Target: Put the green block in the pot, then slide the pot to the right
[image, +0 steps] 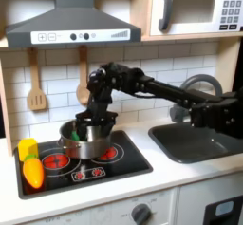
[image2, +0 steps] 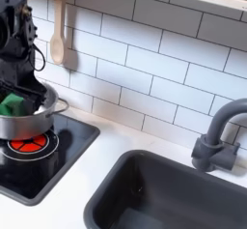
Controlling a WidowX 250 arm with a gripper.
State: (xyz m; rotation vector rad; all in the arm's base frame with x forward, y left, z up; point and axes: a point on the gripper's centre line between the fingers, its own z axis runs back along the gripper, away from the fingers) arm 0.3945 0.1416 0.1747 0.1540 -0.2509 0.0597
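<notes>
- Hovering low over the pot [image: 87,140], the gripper [image: 92,124] is seen in the first exterior view with its dark fingers reaching down to the rim.
- In the second exterior view the block [image2: 13,104] is seen inside the pot [image2: 34,123], against the wall nearer the second exterior view's left, just under the gripper [image2: 16,90].
- How far the fingers are parted cannot be told; the fingertips are lost against the dark arm.
- The pot stands on the stove [image: 114,162], over the red burner [image2: 27,144] towards the stove's back edge.
- The step in hand is judged to be the slide: the block is inside the walls, and the pot should be moved to the right.
- For the slide, the wall should be pushed low and steadily, so the pot is not tipped off the stove's edge towards the sink [image2: 145,189].
- The block's place in the pot is given plainly by the second exterior view; in the first exterior view a bit of green [image: 73,134] is glimpsed at the rim.
- A yellow block [image: 28,148] and an orange toy [image: 34,172] at the stove's left edge are shown in the first exterior view.
</notes>
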